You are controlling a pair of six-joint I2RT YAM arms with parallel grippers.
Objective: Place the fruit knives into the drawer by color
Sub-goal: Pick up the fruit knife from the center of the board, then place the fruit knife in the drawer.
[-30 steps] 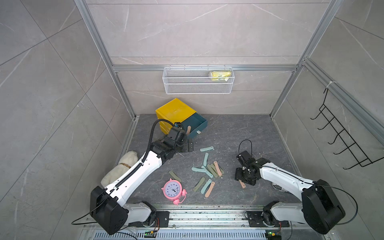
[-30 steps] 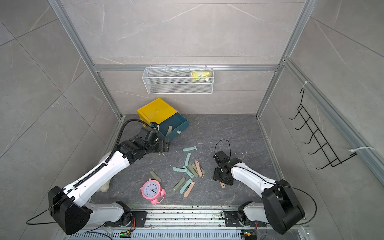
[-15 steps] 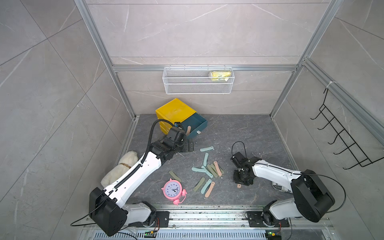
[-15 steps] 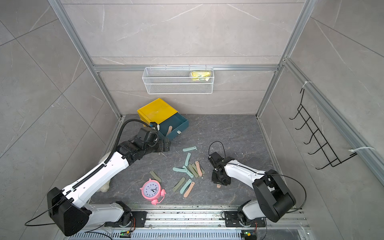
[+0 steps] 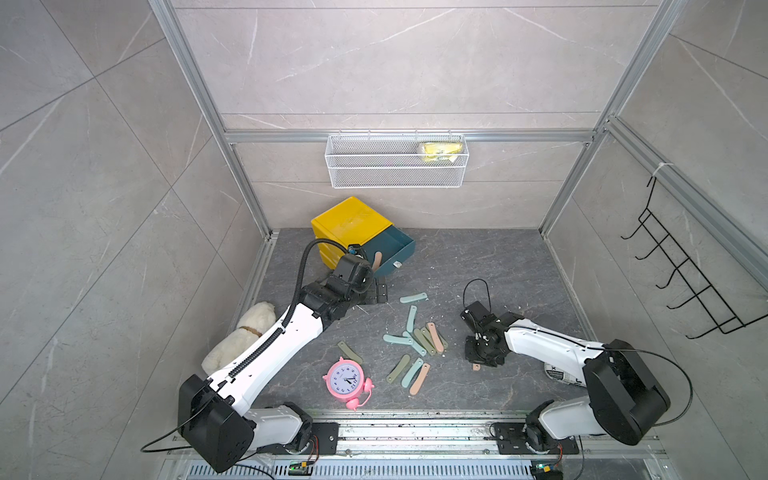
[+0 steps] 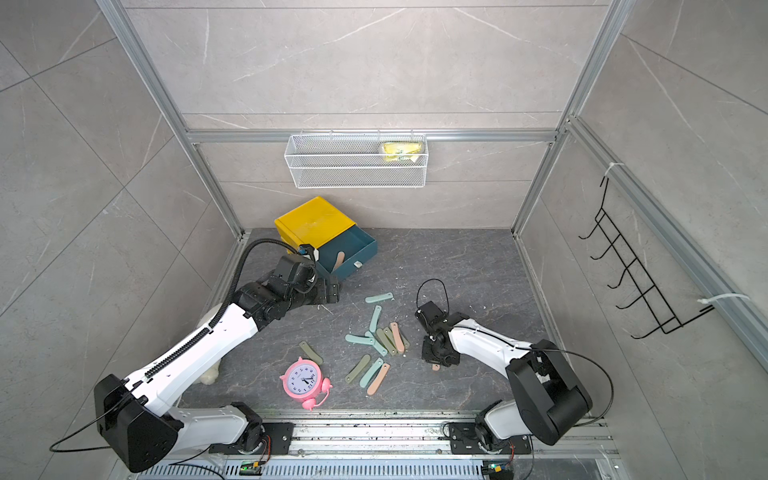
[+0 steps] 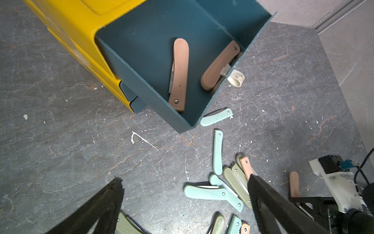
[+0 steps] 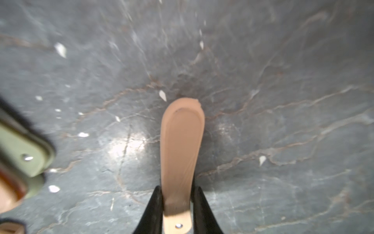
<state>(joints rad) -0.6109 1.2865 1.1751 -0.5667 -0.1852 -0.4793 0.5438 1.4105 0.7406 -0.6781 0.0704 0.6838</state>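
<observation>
Everything stands on a dark grey veined slab (image 5: 478,257) flecked with white crumbs. A pink alarm clock (image 5: 348,380) stands near its front edge. Just behind the clock lies one olive folding knife (image 5: 350,352). Just right of the clock lie three more knives (image 5: 412,370) side by side: olive, mint and pink. Farther back and right of the clock is an overlapping pile of knives (image 5: 419,338). Well behind the clock stands a yellow drawer box (image 5: 351,228). Left of the clock, at the slab's edge, is a white plush toy (image 5: 245,332).
</observation>
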